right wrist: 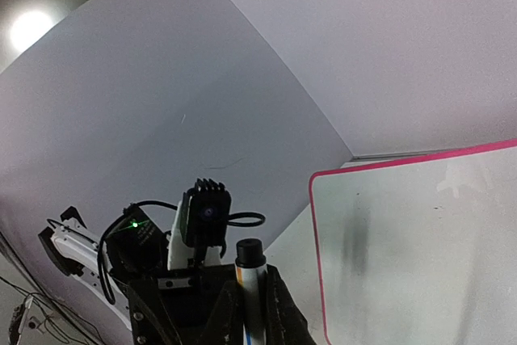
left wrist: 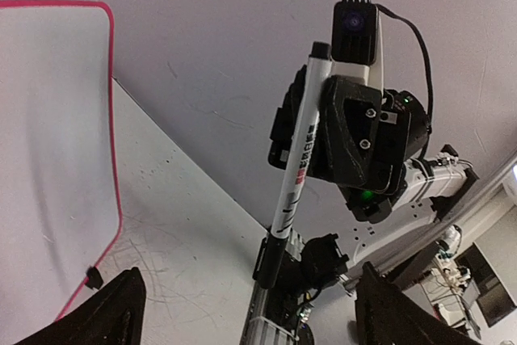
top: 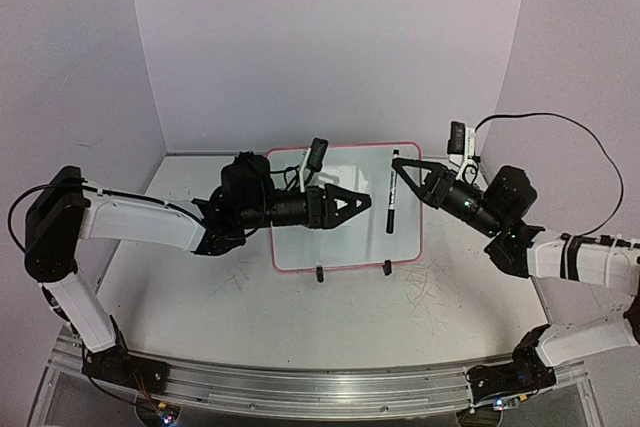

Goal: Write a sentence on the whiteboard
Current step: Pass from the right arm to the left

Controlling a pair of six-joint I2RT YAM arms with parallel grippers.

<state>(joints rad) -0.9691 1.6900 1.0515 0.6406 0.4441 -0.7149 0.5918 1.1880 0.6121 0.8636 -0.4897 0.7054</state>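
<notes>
My left fingers (top: 350,203) stand well apart and hold nothing. The left wrist view shows the two tips at 7 and 5 o'clock with a wide gap between them; the top view does not show this gap.

My right fingers (top: 407,175) are clamped on a marker (top: 391,209), which runs from 12 to 6 o'clock in the top view.

The whiteboard (top: 345,245) sits on the worktop (top: 250,297) at centre, its face plain white. My left fingers reach over it from 9 o'clock, and the marker stands over its 3 o'clock side. I cannot tell whether the marker touches the whiteboard.

Only the top view shows the two clip feet (top: 320,273), at the whiteboard's 6 o'clock edge. Only the left wrist view shows the print on the marker's barrel. The right wrist view shows just one black end of the marker between my fingers, with the whiteboard at 4 o'clock.
</notes>
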